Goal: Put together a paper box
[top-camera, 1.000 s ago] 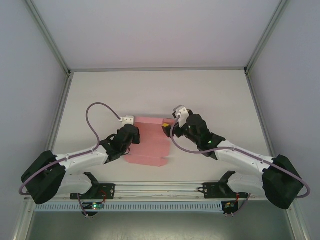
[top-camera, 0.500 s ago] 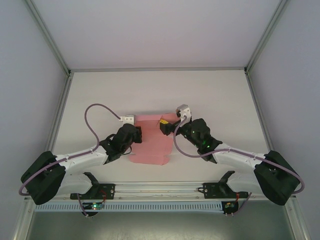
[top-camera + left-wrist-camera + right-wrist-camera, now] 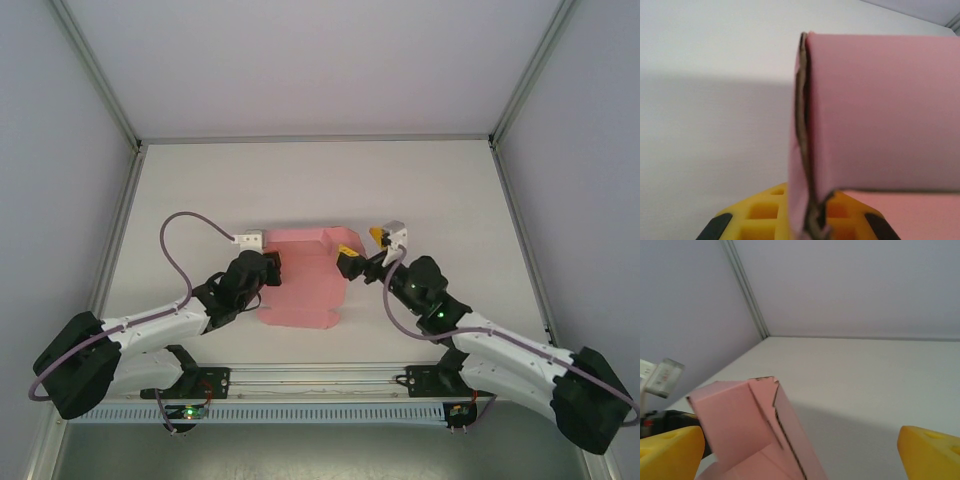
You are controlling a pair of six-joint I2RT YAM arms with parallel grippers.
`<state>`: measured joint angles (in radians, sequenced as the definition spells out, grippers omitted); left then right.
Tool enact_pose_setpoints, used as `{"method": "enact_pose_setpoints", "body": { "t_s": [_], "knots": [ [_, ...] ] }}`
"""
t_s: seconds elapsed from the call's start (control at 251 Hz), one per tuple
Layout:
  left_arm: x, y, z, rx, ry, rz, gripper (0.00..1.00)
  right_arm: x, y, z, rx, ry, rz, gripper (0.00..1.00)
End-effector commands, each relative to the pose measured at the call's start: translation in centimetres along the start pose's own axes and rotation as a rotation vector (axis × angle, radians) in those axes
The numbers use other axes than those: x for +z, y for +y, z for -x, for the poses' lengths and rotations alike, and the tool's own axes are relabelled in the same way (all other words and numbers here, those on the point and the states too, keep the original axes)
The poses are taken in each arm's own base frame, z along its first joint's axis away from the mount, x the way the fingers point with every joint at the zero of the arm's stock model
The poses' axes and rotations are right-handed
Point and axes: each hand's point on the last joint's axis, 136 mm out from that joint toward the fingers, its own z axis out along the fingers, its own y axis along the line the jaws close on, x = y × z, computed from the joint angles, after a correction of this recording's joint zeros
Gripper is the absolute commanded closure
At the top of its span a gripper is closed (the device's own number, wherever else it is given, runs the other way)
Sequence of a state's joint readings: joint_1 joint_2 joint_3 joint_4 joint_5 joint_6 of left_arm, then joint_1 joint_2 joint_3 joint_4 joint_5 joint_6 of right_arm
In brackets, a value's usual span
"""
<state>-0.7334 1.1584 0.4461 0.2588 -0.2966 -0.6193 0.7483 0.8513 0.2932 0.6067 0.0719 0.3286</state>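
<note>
Top external shows our pink paper box (image 3: 305, 285) at frame centre, left gripper (image 3: 274, 270) pinched shut on its left edge, right gripper (image 3: 360, 248) wide open and empty beside the raised flap (image 3: 338, 240), which we fear could crease if bumped.

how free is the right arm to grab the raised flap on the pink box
Probably yes: the right gripper is open right beside the raised flap of the paper box, with nothing between them.

White tabletop (image 3: 430, 180), pale grey walls (image 3: 320, 60) on three sides, aluminium corner posts (image 3: 94, 70), even light.
</note>
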Motion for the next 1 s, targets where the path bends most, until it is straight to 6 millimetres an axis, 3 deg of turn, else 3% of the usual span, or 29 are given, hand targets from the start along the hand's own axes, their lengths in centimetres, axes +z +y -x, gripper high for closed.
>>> {"method": "enact_pose_setpoints", "body": {
  "t_s": [0.0,0.16,0.451,0.643,0.914,0.994],
  "knots": [
    [-0.4,0.5,1.0,-0.033,-0.061,0.04,1.0,-1.5,0.1,-2.3,0.09,0.068,0.039,0.02],
    [-0.7,0.4,1.8,-0.055,-0.088,0.041,1.0,-3.1,-1.6,-2.7,0.194,0.048,-0.023,0.03],
    [-1.3,-0.3,2.5,-0.071,-0.102,0.005,1.0,-4.3,-6.8,-7.1,0.204,0.157,-0.226,0.02],
    [-1.1,-0.7,2.2,-0.056,-0.092,-0.019,1.0,-3.8,-7.4,-7.6,0.198,0.173,-0.233,0.02],
    [-0.8,-1.5,1.8,-0.044,-0.076,-0.066,1.0,-1.9,-7.8,-5.9,0.179,0.121,-0.247,0.02],
    [-0.6,-1.6,1.7,-0.042,-0.071,-0.069,1.0,-0.9,-6.9,-5.4,0.169,0.113,-0.197,0.02]
  ]
}}
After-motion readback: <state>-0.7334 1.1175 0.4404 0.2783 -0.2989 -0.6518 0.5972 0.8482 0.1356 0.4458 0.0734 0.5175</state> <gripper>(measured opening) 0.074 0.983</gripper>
